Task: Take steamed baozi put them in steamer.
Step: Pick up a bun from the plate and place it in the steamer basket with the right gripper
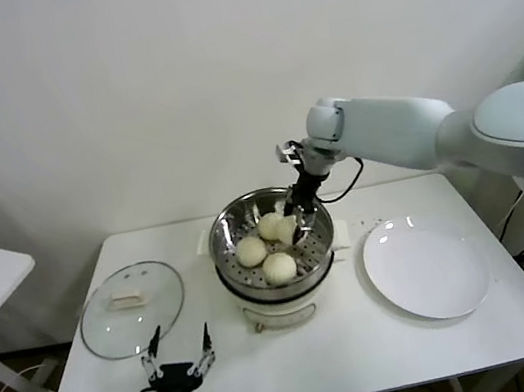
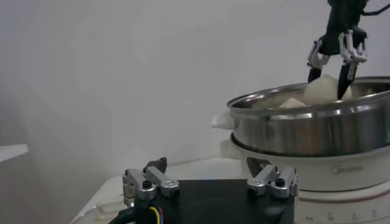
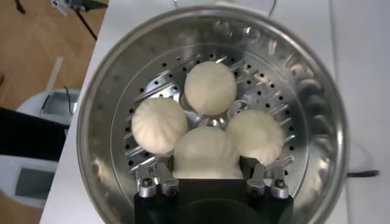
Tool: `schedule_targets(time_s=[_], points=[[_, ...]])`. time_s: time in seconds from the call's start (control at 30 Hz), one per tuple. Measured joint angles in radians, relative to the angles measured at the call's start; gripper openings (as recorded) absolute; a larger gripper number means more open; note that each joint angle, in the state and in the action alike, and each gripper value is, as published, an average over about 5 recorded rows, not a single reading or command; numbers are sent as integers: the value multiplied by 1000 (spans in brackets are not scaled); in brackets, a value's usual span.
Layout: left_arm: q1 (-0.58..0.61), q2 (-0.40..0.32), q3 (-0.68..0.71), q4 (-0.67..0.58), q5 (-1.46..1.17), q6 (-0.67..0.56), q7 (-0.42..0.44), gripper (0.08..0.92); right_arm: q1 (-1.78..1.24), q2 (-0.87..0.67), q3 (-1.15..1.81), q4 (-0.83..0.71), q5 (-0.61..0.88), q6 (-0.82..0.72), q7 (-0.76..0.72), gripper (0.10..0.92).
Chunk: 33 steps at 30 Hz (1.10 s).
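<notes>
Inside the round shiny stainless-steel steamer point(image 1: 273, 245) at the middle of the table we see three small cream-white steamed baozi point(image 3: 210, 86) lying on the perforated tray and a fourth held above it. Our right gripper point(image 1: 299, 222) reaches down into the pot from the far right, its fingers clasped on either side of the fourth bun point(image 3: 207, 152), the one on the far right of the cluster. That bun sits directly between and below the fingertips, touching its neighbours, so we judge that lowering it onto the tray, letting go and lifting straight up is what remains. Our left gripper point(image 1: 178, 357) waits with fingers spread at the near left table edge, beside the flat round glass lid point(image 1: 132, 308); the white round plate point(image 1: 425, 269) lies to the right.
</notes>
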Motion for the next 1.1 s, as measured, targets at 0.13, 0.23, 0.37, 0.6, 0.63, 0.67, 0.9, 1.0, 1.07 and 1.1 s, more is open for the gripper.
schedule_targets(time_s=[0.13,0.23,0.37,0.6,0.63,0.67,0.9,1.0,1.07,1.1], points=[[0,-1,2,1,1,0,0,823,-9,2,-2,-1,-20,4,2,696],[0,-2,4,1,2,0,0,823,-16,4,-2,-3,-35,6,4,696],[0,-3,6,1,2,0,0,823,-21,7,-4,-8,-52,10,4,696],[1,-3,6,0,4,0,-1,823,-28,12,-9,-20,-73,16,4,703],[1,-3,6,0,4,0,-1,823,-29,12,-9,-21,-75,17,5,703],[0,-3,6,1,4,0,-1,823,-31,13,-8,-22,-78,17,5,704],[0,-3,11,2,6,0,-1,823,-45,23,0,-34,-91,20,9,704],[0,-3,14,2,8,0,-1,823,-51,30,6,-44,-96,22,10,705],[0,-3,16,1,11,0,-1,823,-55,33,9,-50,-100,23,11,706],[1,-3,17,0,13,0,-1,823,-56,34,10,-52,-102,24,11,707]])
